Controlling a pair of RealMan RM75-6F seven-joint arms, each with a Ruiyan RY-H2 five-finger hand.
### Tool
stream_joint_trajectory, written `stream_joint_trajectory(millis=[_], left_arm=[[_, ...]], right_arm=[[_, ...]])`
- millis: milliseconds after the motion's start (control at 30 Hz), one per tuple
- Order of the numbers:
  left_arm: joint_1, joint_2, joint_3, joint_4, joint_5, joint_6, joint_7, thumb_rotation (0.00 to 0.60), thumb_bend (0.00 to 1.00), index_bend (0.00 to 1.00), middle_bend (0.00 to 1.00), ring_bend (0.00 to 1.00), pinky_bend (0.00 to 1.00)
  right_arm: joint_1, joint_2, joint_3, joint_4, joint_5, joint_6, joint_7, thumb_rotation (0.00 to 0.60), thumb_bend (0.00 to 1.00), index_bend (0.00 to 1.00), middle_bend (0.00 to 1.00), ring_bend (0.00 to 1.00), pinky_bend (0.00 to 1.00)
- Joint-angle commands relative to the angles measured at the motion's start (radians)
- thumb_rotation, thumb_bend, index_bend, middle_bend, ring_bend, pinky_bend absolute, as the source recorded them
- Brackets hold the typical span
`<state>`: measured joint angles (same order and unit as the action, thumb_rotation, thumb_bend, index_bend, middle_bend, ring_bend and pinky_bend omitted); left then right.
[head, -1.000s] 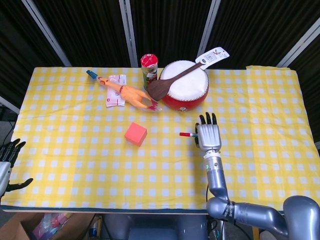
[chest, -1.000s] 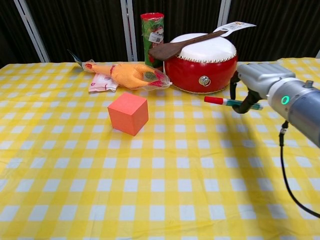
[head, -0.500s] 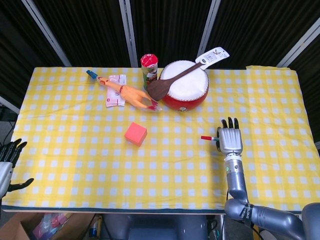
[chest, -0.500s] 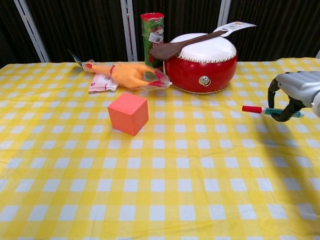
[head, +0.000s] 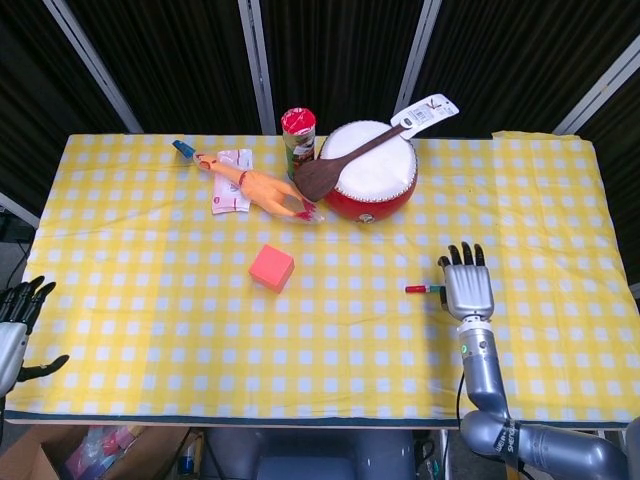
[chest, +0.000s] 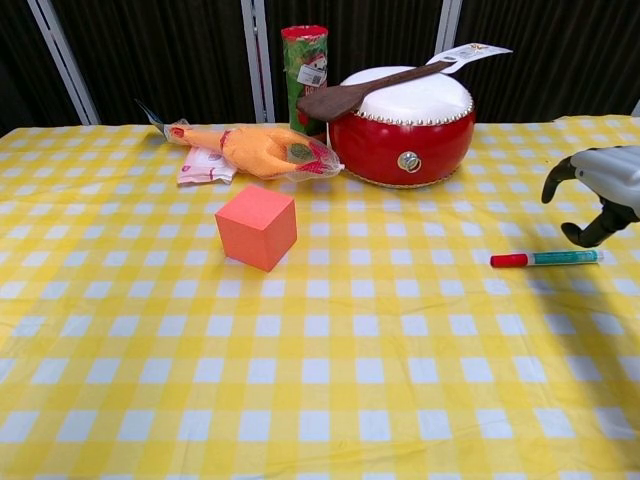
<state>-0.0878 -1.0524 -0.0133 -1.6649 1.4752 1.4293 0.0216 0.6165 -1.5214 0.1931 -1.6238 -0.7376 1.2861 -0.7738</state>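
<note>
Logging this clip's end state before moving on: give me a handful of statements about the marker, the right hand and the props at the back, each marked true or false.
1. The marker lies flat on the tablecloth. True.
2. The right hand grips the marker. False: its fingers are apart above the marker, holding nothing.
3. The wooden spoon rests on top of the red drum. True.
4. The orange cube sits on the drum. False: it stands on the tablecloth, in front of the rubber chicken.
5. The left hand reaches over the cube. False: it is off the table's left edge.
</note>
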Motion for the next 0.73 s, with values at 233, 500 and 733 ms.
stream_joint_trajectory(millis=[233,500,733], left_arm=[[0.009,-0.015,-0.008,0.02,0.013,0.035,-0.009,0.6,0.01,0.0,0.0,0.0,0.0],[0.022,-0.046,-0.015,0.051,0.03,0.083,0.01,0.6,0.01,0.0,0.0,0.0,0.0],[0.036,-0.072,-0.022,0.071,0.046,0.129,0.036,0.6,0.01,0.0,0.0,0.0,0.0]], right_arm=[[-0.161,0.23,-0.122,-0.216,-0.294,0.103,0.224,0.6,0.54,0.22,0.1,0.0,0.02],[-0.35,0.411,-0.272,-0.186,-0.62,0.232,0.54,0.6,0.5,0.01,0.01,0.0,0.0],[-0.421,0.388,-0.303,-0.06,-0.744,0.295,0.622,0.6,0.49,0.0,0.0,0.0,0.0]])
